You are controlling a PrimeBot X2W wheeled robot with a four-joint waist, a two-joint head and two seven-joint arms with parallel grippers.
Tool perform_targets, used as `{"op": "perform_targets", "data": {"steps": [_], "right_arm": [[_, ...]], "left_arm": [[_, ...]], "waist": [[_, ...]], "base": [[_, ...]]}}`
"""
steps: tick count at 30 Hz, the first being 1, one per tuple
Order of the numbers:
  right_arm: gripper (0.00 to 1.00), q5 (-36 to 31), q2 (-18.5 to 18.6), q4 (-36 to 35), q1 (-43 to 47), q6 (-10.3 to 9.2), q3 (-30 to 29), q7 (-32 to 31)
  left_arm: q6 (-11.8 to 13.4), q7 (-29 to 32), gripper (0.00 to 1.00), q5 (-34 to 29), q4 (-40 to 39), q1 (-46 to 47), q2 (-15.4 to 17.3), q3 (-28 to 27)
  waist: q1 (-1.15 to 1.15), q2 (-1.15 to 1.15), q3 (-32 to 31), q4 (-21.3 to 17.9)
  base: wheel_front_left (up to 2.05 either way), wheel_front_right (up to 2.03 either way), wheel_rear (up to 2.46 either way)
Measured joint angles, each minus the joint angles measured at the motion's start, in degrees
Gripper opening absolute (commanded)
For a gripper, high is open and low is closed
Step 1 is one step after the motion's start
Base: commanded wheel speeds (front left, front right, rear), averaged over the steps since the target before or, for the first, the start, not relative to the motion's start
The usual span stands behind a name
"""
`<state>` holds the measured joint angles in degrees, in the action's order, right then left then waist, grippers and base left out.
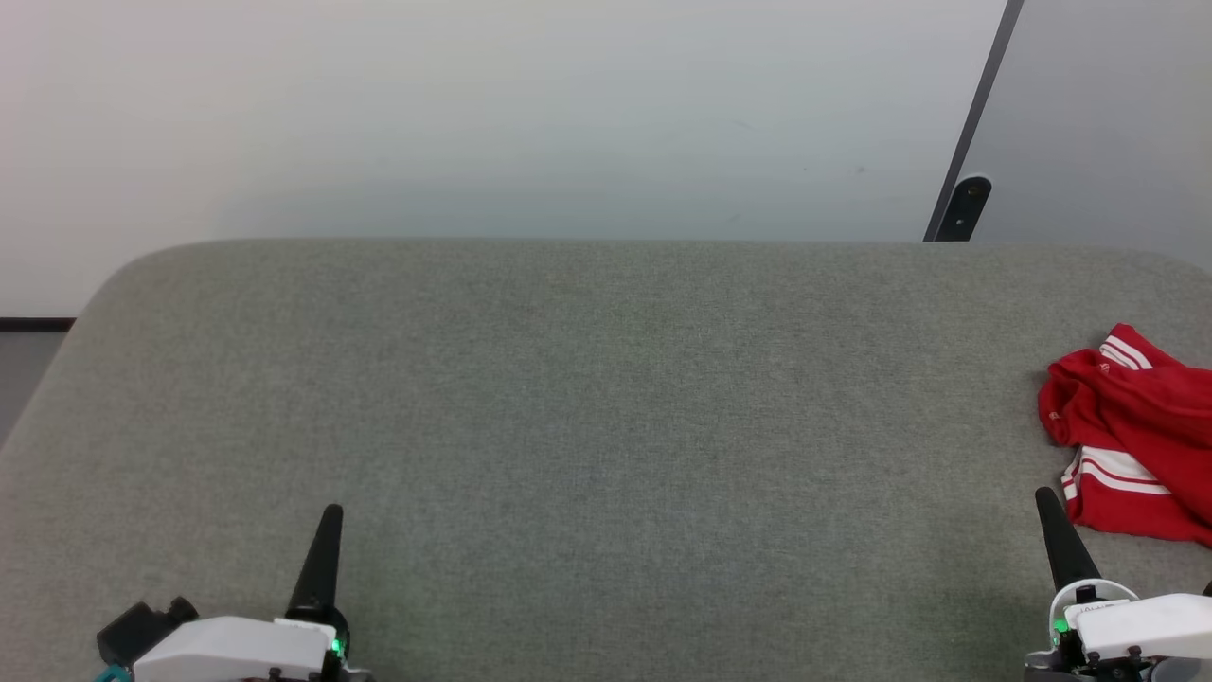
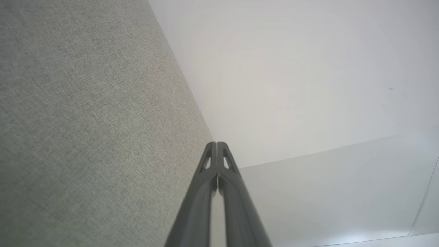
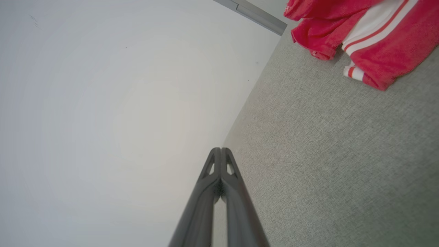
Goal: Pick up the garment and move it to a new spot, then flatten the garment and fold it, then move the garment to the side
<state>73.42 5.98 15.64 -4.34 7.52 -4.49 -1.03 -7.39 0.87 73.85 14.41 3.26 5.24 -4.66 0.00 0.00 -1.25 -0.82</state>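
the garment (image 1: 1136, 431) lies bunched at the grey surface's (image 1: 606, 426) right edge, seemingly just beside the right gripper (image 1: 1046, 497). both it and the left gripper (image 1: 330, 511) have fingers pressed together, empty.

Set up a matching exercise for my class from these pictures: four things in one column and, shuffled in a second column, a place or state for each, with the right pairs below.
Column A
1. garment
2. left jaws
3. fabric-covered surface
4. wall

Column B
a. grey, spread across the middle of the head view
b. shut and empty, at the head view's lower left
c. pale and plain, beyond the surface's far edge
d. crumpled, red and white, at the head view's right edge

Pairs: 1-d, 2-b, 3-a, 4-c
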Motion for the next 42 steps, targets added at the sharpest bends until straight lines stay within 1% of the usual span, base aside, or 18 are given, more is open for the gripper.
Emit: {"op": "perform_targets", "data": {"steps": [17,42], "right_arm": [[0.00,7.38,-1.20,-0.59,-0.72,0.00,-0.76,-2.11],[0.00,16.29,-2.69,-1.33,-1.29,-0.01,-1.77,-4.80]], "left_arm": [[0.00,2.20,0.00,7.14,-0.16,1.12,-0.97,-0.77],[0.00,5.00,0.00,16.04,-0.31,2.38,-2.04,-1.59]], "waist": [[0.00,0.00,0.49,0.28],[0.00,0.00,1.21,0.69]], "base": [[0.00,0.00,0.00],[0.00,0.00,0.00]]}}
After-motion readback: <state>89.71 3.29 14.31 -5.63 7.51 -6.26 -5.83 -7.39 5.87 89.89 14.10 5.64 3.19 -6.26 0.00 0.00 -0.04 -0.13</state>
